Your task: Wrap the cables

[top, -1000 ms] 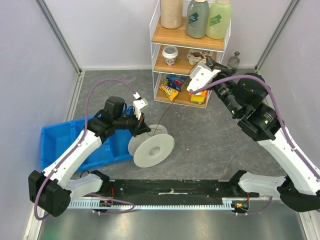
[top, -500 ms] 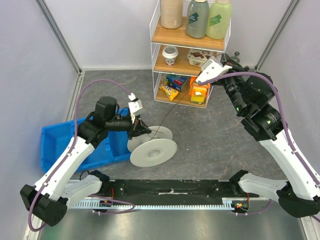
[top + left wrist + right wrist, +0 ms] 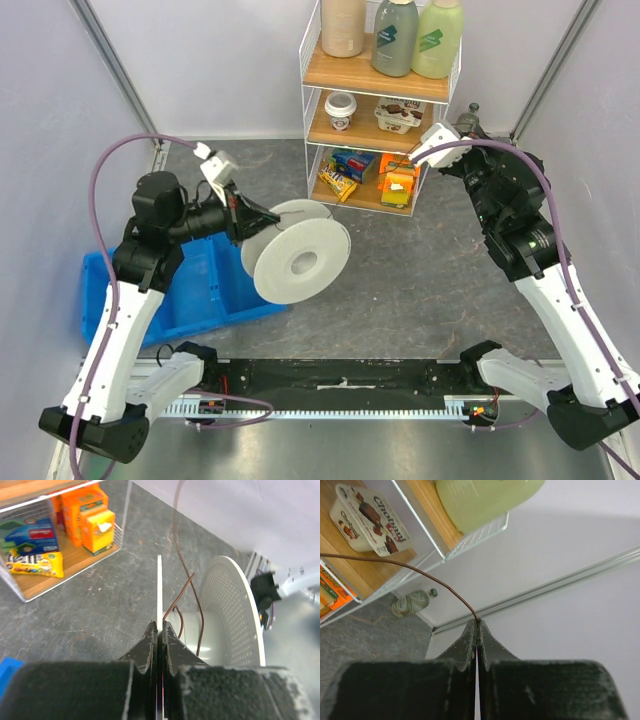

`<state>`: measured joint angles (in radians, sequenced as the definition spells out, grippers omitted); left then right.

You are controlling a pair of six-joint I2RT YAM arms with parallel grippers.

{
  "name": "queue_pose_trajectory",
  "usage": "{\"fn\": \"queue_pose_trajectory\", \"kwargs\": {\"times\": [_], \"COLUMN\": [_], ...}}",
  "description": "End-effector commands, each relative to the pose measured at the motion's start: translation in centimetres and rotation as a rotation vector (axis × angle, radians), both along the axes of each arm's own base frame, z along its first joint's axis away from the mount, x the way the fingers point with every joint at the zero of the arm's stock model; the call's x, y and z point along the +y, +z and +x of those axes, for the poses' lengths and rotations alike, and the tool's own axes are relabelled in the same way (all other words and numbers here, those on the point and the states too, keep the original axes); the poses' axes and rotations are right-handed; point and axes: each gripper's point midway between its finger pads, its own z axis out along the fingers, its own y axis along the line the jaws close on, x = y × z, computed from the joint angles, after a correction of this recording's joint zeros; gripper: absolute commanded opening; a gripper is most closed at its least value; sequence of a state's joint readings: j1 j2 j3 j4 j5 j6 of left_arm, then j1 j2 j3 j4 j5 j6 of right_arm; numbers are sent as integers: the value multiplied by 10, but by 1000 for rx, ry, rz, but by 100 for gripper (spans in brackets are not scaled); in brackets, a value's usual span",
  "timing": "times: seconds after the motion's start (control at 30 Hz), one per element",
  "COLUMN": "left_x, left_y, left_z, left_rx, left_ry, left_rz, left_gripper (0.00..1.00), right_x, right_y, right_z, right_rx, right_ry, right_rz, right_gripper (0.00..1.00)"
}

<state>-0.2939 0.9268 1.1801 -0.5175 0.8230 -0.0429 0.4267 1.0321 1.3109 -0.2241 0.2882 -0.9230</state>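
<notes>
A white plastic spool (image 3: 300, 262) hangs tilted on edge above the table. My left gripper (image 3: 243, 212) is shut on its near flange, which shows edge-on between the tips in the left wrist view (image 3: 160, 587), where the gripper (image 3: 159, 624) is closed. The cable (image 3: 187, 582) is a thin dark brown wire. It loops loosely over the spool's hub and runs off toward the shelf. My right gripper (image 3: 412, 160) is up beside the shelf. In the right wrist view, that gripper (image 3: 478, 622) is shut on the cable's end (image 3: 420, 570).
A wire shelf rack (image 3: 310, 120) stands at the back with bottles, yogurt cups and snack boxes. A blue bin (image 3: 190, 295) lies under my left arm. A small bottle (image 3: 468, 118) stands in the back right corner. Walls close in on both sides.
My left arm has lifted the spool off the table, swung it up on edge and drawn back to the left. My right gripper has moved right and down with the cable.
</notes>
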Motion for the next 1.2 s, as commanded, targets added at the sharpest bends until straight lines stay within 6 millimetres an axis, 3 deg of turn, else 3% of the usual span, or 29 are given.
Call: {"fn": "queue_pose_trajectory", "kwargs": {"times": [0.0, 0.27, 0.47, 0.57, 0.83, 1.0, 1.17], "left_x": [11, 29, 44, 63, 117, 129, 143], "left_y": [51, 96, 109, 109, 104, 97, 99], "left_z": [14, 41, 68, 86, 120, 131, 143], "left_rx": [35, 162, 259, 315, 451, 526, 513], "left_ry": [70, 134, 298, 460, 903, 1004, 1081], "left_rz": [-187, -406, -517, -576, -740, -812, -853], "left_gripper": [2, 2, 2, 2, 2, 2, 2], "right_x": [-16, -34, -10, 3, 29, 60, 79], "right_y": [8, -52, -97, -114, -129, -131, -146], "right_z": [-5, 4, -4, -13, -41, -64, -90], "right_rx": [-51, 65, 211, 262, 347, 429, 539], "right_ry": [-17, -14, 121, 200, 363, 547, 668], "right_rz": [41, 44, 97, 111, 141, 203, 216], "right_gripper": [0, 0, 0, 0, 0, 0, 0]}}
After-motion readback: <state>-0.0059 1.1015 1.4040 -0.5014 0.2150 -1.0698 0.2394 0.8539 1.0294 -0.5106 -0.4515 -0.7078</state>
